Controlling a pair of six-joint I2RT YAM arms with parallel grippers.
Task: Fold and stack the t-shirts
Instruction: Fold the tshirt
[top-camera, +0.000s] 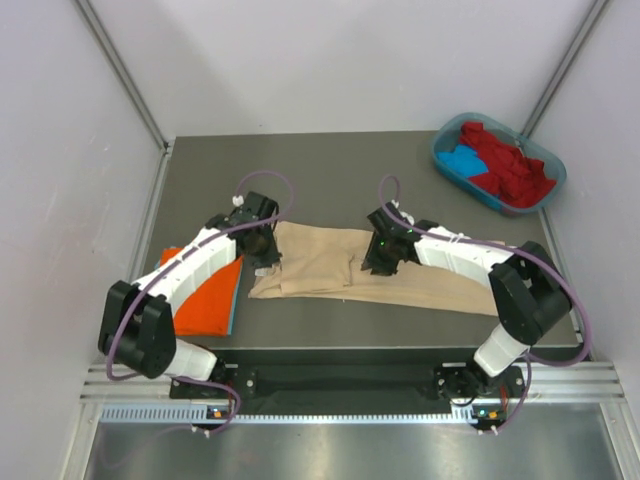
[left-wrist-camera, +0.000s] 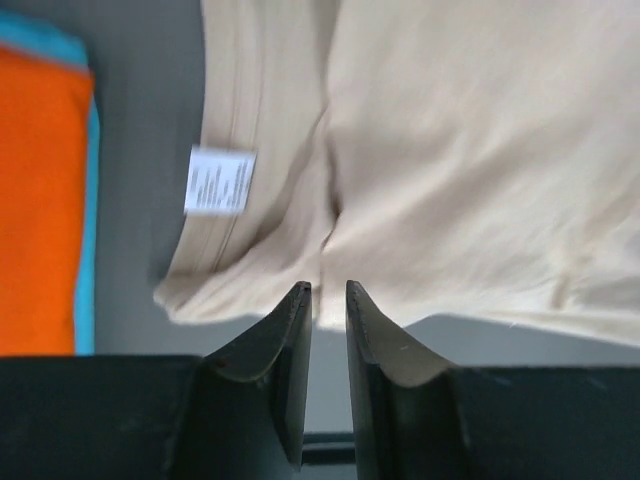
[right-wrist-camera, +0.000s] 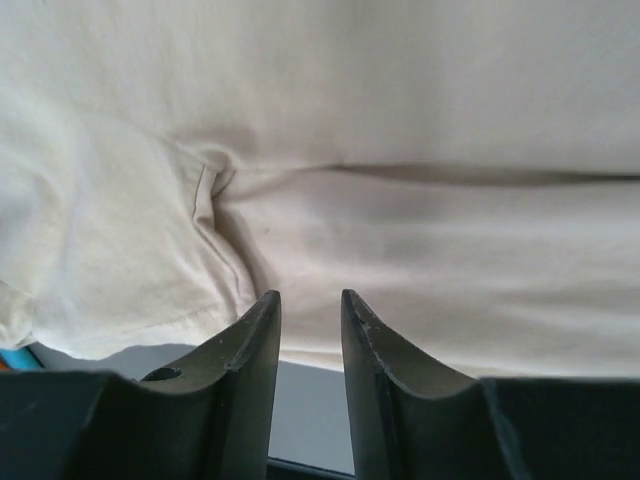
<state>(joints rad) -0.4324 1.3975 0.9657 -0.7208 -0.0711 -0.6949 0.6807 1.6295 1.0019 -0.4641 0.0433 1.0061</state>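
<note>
A beige-tan t-shirt (top-camera: 320, 262) lies folded into a long strip across the table's middle. Its white neck label (left-wrist-camera: 220, 180) shows near the left end. My left gripper (top-camera: 266, 254) hovers over the shirt's left end, its jaws (left-wrist-camera: 328, 291) slightly open with nothing between them. My right gripper (top-camera: 379, 260) hangs over the shirt's middle, also open (right-wrist-camera: 310, 297) and empty above a crease in the cloth (right-wrist-camera: 400, 150). A folded orange t-shirt (top-camera: 205, 295) lies at the left on top of a blue one, of which only an edge (left-wrist-camera: 88, 250) shows.
A teal oval tub (top-camera: 441, 150) stands at the back right corner with red shirts (top-camera: 508, 168) and a blue one (top-camera: 462, 162) bundled inside. White walls close in the table on both sides and at the back.
</note>
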